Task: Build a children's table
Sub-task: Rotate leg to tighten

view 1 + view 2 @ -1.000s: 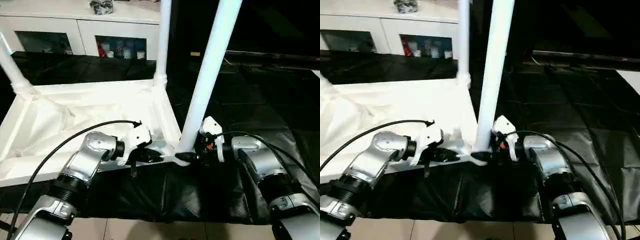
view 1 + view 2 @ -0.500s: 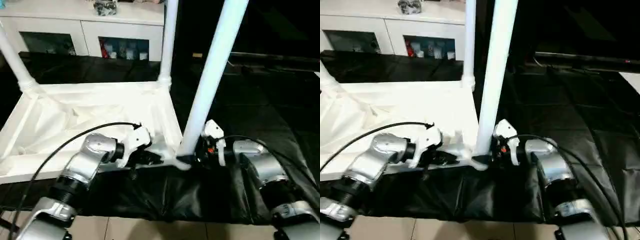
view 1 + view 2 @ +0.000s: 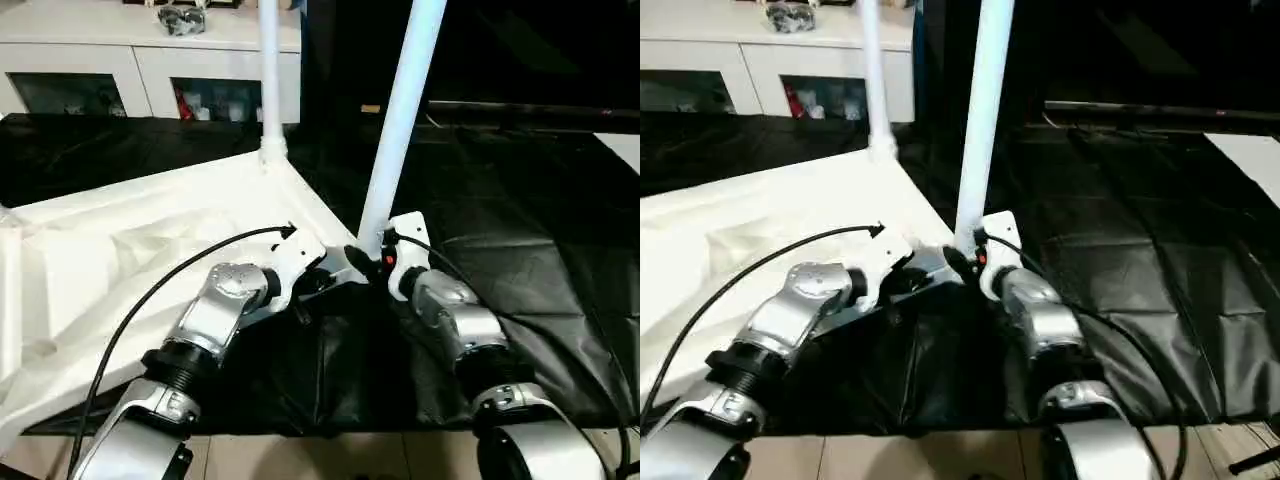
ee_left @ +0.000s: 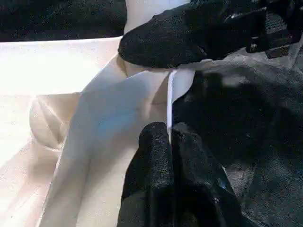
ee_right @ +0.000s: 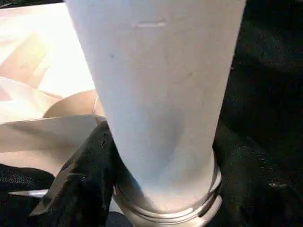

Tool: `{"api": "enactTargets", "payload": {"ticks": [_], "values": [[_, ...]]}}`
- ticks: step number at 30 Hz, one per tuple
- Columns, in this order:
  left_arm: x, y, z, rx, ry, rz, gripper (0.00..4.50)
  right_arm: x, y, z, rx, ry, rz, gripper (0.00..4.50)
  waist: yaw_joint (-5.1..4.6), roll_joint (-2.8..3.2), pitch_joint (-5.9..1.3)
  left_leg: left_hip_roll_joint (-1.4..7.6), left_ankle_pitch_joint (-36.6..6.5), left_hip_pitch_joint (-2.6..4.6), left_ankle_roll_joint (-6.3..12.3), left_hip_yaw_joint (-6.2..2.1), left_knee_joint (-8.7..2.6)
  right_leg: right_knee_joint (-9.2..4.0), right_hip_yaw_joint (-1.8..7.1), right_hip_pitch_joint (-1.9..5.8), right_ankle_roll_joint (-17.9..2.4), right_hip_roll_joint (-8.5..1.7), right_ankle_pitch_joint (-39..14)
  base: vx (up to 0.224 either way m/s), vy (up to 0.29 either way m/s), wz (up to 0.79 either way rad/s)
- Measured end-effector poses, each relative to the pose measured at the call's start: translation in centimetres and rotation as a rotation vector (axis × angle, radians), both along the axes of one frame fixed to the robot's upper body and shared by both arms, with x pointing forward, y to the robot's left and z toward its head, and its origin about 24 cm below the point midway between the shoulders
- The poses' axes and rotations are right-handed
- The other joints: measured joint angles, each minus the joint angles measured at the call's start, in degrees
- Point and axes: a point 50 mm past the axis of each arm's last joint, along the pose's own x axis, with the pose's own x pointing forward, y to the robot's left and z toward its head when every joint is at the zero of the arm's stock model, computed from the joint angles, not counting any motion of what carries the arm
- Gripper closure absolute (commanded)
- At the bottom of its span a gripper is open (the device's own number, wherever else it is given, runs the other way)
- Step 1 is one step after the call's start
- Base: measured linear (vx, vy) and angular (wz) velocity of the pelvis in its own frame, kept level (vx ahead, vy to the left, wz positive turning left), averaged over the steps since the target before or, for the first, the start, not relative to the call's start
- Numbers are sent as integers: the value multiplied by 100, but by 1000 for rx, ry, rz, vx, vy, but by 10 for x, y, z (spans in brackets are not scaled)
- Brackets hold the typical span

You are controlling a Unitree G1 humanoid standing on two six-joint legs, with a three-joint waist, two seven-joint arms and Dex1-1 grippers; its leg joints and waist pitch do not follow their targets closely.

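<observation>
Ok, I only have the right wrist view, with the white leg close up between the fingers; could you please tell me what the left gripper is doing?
Observer: The left gripper is shut on the thin rim of the tabletop, right beside the near leg.
Operator: Thank you. Is another leg fitted?
Observer: Yes, a far leg stands upright in the next corner socket.
Operator: And where does the tabletop lie?
Observer: Underside up on the black-draped work table.
</observation>
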Motion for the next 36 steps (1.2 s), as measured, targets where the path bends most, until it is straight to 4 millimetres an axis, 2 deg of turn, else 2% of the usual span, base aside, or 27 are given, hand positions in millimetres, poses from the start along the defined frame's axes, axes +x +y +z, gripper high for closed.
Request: {"api": "enactTargets", "payload": {"ticks": [4,8,14,21,27,30,36], "values": [[-1,0,1,-3,2,-21,450,-1,-4,0,5,-12,45,96,35,1,0,4,0,6,0,0,-28,12,-6,-4,-4,3,5,0,0,0],[-2,5,2,-3,2,-65,450,-4,-11,2,-25,-22,166,62,48,0,0,8,1,8,0,0,-46,17,-10,-11,-9,7,8,0,0,0],[-14,19,5,-10,29,-211,450,-13,-23,7,-77,-32,449,62,120,1,1,11,2,2,0,6,-42,20,-2,-6,-8,4,7,0,0,0],[-22,29,6,-3,66,-315,450,-24,-37,9,-109,-2,654,62,150,-5,5,10,1,-8,0,10,-26,21,9,-2,-8,2,7,0,0,0],[-28,33,4,-9,108,-395,450,-36,-41,9,-97,26,784,127,243,-1,5,13,2,-2,0,10,-21,29,9,1,-7,3,7,0,0,0],[-30,34,4,-9,119,-415,450,-38,-42,9,-90,34,796,157,247,-1,5,13,2,-1,0,10,-11,30,12,2,-8,2,7,0,0,0],[-31,35,4,-11,128,-426,450,-40,-41,9,-87,38,807,184,242,-2,4,13,2,-3,0,9,-11,31,12,3,-7,2,6,0,0,0]]}}
